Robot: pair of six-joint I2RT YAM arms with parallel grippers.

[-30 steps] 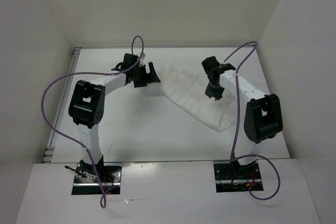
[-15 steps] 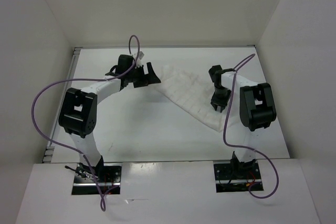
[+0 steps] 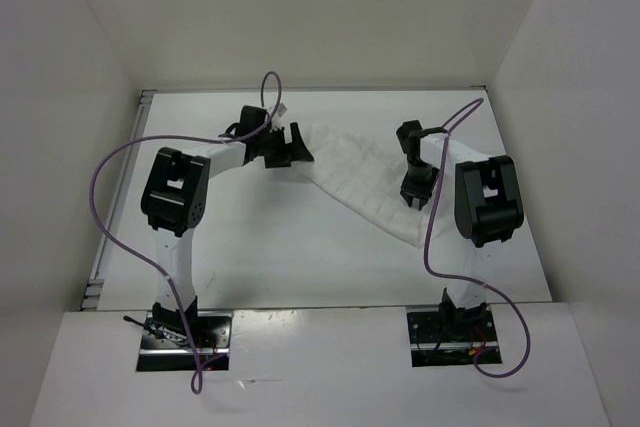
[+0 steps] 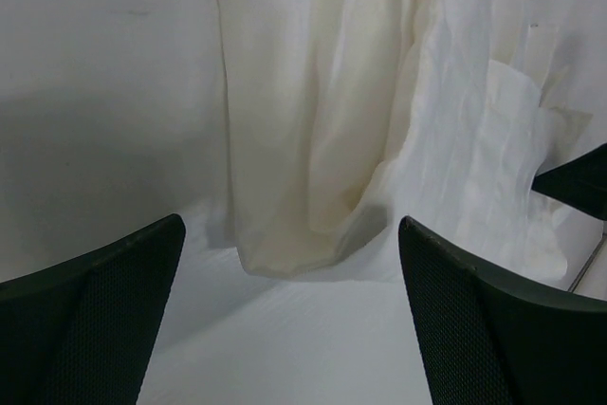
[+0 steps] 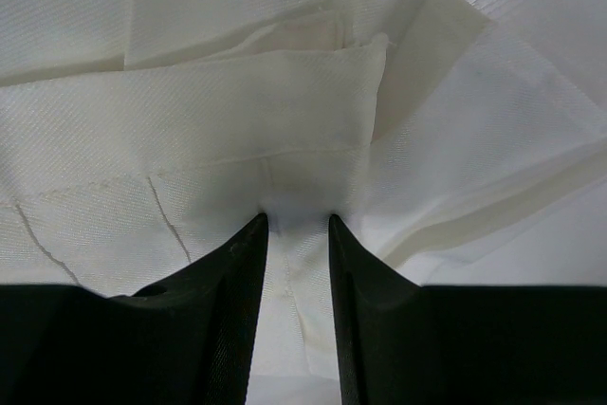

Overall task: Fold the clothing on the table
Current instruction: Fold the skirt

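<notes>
Right gripper (image 5: 296,234): fingers narrowed, tips pressed into the clothing (image 5: 190,120), not pinching it; only its wrist view shows this. Left gripper (image 4: 289,272): spread wide, empty, just short of the clothing's hem. Clothing: diagonal band on the table (image 3: 260,257), between both grippers. White walls (image 3: 300,17) behind. No legible writing.

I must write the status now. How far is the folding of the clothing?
Done: little. The clothing lies as a long wrinkled strip across the table, with no neat fold visible. In hand: the right tool presses its narrow-set fingers into a fabric ridge near the strip's right end; the left tool is wide open just short of the left end, holding nothing. Left: gripping the left end and making the folds.
</notes>
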